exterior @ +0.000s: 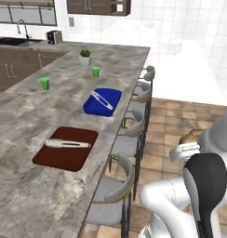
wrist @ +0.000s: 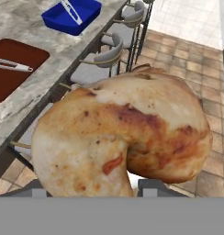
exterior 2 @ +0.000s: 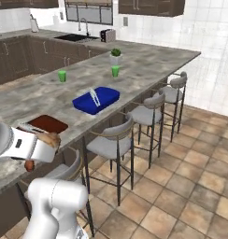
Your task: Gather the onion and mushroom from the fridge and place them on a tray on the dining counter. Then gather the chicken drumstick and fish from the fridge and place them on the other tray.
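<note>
My gripper (wrist: 98,187) is shut on the chicken drumstick (wrist: 127,133), a golden-brown piece that sits between the finger tips. The hand hangs beside the dining counter (exterior: 22,121), over the stools, with the gripper (exterior: 189,145) and drumstick (exterior: 190,135) right of the counter edge. From the other side the gripper (exterior 2: 45,141) is close to the other tray (exterior 2: 49,123). That dark red-brown tray (exterior: 64,155) carries a pair of slim silvery-white tongs. The blue tray (exterior: 106,106) holds a similar slim pale thing (exterior: 101,99). The onion, mushroom and fridge are out of view.
Grey stools (exterior: 129,139) line the counter's right edge above a tiled floor. Two green cups (exterior: 44,83) (exterior: 95,71) and a small potted plant (exterior: 85,56) stand farther along the counter. A sink and toaster (exterior: 54,36) sit on the back counter.
</note>
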Robot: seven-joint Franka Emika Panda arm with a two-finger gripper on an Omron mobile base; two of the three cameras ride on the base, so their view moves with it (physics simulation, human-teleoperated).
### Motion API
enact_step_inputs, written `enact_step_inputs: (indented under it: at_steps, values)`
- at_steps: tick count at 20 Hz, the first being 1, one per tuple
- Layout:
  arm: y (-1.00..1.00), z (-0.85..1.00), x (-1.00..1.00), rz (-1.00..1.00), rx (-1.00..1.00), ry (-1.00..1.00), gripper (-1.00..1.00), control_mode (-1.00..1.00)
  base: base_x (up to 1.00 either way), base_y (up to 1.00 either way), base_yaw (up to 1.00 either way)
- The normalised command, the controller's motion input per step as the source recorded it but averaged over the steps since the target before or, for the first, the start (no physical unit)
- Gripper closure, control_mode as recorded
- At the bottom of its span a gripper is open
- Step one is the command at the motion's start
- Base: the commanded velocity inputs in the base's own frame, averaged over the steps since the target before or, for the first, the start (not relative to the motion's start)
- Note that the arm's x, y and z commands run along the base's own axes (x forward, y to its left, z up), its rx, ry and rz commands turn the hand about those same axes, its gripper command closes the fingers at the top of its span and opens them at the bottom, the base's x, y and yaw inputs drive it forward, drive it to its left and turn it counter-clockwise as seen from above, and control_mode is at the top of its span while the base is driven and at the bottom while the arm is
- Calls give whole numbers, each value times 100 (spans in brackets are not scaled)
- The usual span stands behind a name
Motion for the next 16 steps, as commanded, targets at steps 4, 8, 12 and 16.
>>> enact_step_inputs:
  at_steps: [4,8,12,16]
  values:
    - [0,0,0,0,0,0,100,100,58,-65,30]
    - [0,0,0,0,0,0,100,100,58,-66,30]
    - [0,0,0,0,0,0,100,100,25,-79,27]
    - [0,0,0,0,0,0,100,100,0,-95,23]
